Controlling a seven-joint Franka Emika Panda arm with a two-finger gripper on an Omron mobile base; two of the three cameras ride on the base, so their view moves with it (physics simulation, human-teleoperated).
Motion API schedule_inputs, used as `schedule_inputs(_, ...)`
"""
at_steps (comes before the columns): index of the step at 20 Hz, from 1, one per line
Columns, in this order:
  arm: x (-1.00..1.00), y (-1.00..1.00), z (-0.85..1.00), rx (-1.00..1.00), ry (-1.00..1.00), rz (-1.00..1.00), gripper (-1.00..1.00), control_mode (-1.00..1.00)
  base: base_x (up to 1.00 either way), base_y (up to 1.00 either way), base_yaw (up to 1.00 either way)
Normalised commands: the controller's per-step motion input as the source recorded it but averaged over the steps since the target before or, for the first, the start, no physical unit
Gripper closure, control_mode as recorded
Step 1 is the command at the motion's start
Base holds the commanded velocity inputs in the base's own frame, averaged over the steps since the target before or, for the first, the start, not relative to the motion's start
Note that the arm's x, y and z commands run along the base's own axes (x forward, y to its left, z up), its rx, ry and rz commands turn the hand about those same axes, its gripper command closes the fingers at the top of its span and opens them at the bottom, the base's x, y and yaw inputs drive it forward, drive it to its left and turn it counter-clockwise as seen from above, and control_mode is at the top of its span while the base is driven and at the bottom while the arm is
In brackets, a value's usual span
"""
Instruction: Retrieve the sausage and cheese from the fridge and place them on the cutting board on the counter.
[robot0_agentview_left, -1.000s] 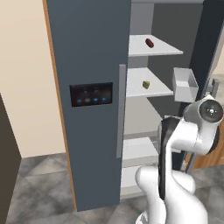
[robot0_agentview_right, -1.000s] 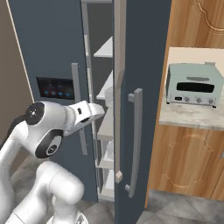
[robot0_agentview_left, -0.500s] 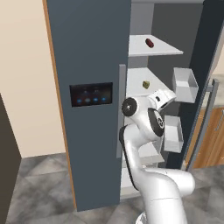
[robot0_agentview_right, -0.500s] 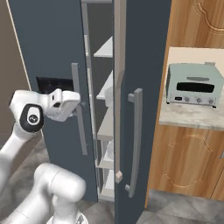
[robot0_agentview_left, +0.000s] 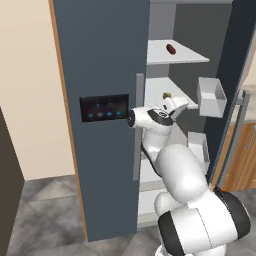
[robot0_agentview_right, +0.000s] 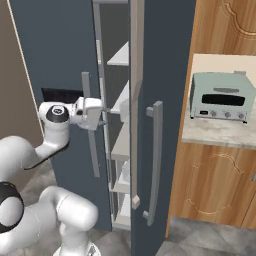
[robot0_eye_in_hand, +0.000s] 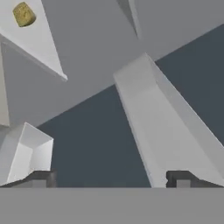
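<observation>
Sausage (robot0_agentview_left: 171, 48): short, stubby, dark red-brown cylinder with rounded ends, lying on the upper pale shelf (robot0_agentview_left: 186, 55) of the open fridge (robot0_agentview_left: 102, 60). Cheese (robot0_agentview_left: 166, 95): small dull yellow-olive chunk on the shelf below, partly hidden behind the arm in the left base view; seen again in the hand view (robot0_eye_in_hand: 23, 14) as a rough-faced lump on a tilted pale shelf corner. Pincer (robot0_eye_in_hand: 112, 177): dark fingertips set wide apart at the bottom of the hand view, nothing between them, aimed into the fridge interior near the cheese shelf. Fridge: smooth slate-grey doors, long light-grey vertical handle (robot0_agentview_left: 137, 127), black blue-lit panel (robot0_agentview_left: 104, 108), white box-shaped door bins (robot0_agentview_left: 211, 97). Surface (robot0_agentview_right: 220, 131): mottled stone over brown wooden cabinets (robot0_agentview_right: 210, 187), carrying a pale green toaster oven (robot0_agentview_right: 222, 96), cut off at the frame edge.
</observation>
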Motion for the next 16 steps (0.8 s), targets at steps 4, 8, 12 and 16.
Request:
schedule_inputs(4, 0.17, -0.81, 0.06, -0.12, 0.01, -0.23, -1.0, -1.0, 0.0, 0.0, 0.0)
schedule_inputs(8, 0.0, -0.95, 0.07, -0.09, 0.01, -0.22, -1.0, -1.0, 0.0, 0.0, 0.0)
schedule_inputs(12, -0.28, -1.0, 0.23, -0.07, 0.0, -0.19, -1.0, -1.0, 0.0, 0.0, 0.0)
schedule_inputs(16, -0.38, -1.0, 0.24, -0.05, 0.0, -0.18, -1.0, -1.0, 0.0, 0.0, 0.0)
